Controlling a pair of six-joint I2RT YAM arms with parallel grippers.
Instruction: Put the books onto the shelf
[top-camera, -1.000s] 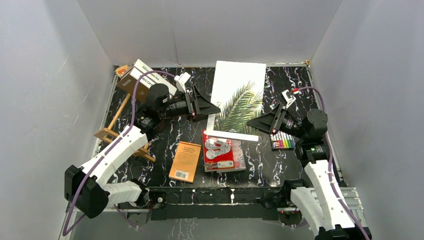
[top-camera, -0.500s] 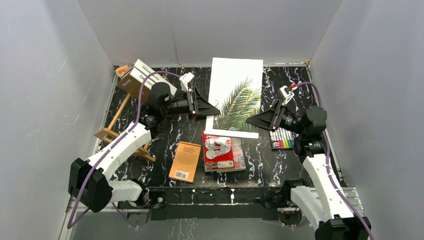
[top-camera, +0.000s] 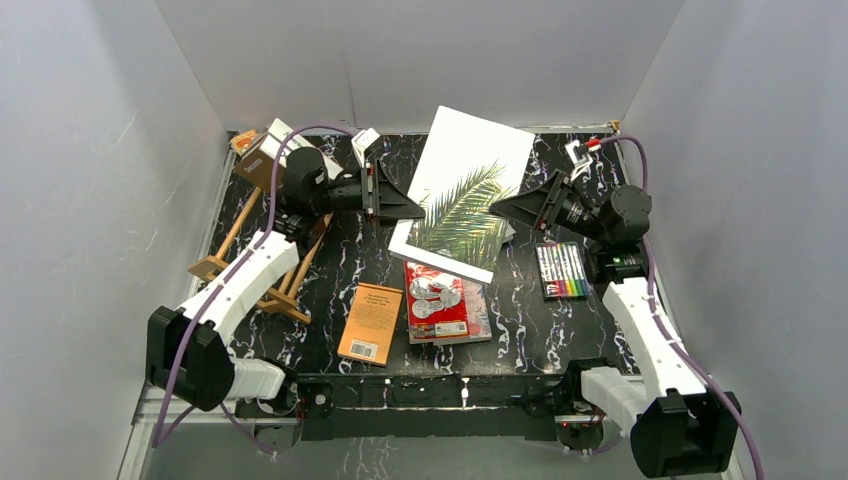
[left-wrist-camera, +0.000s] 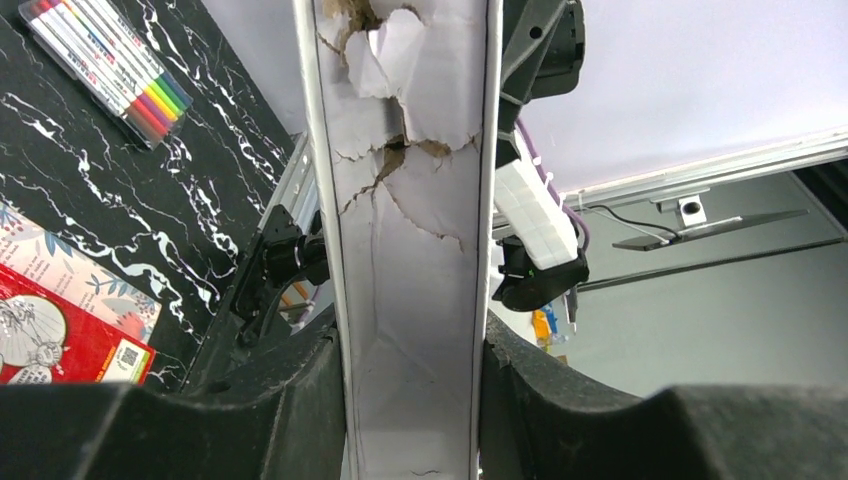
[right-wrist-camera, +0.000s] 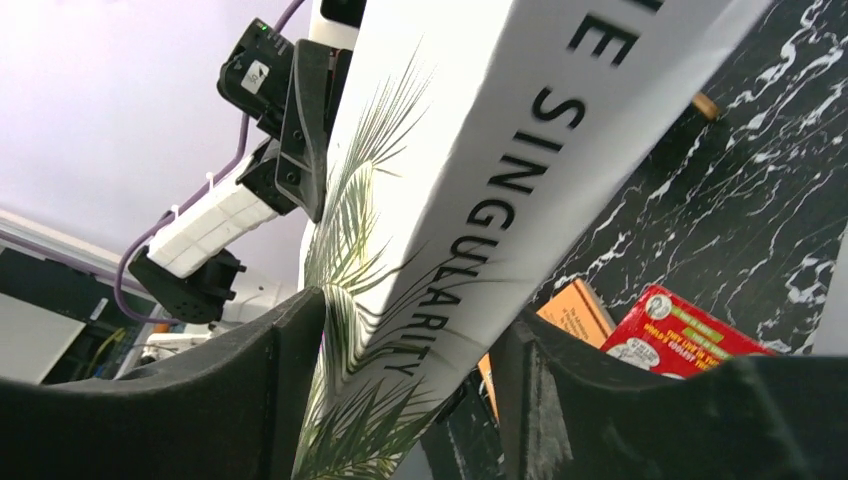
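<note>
Note clockwise rotation of palm-leaf book (top-camera: 462, 195) since earlier frame. Observe left jaws clamped on it; record right jaws, astride its edge, as undeterminable.

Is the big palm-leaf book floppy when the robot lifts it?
Probably stiff: the palm-leaf book looks flat though gripped only at its edge by the left gripper. Its torn paper suggests the surface rips easily. It looks thick, so likely heavy.
</note>
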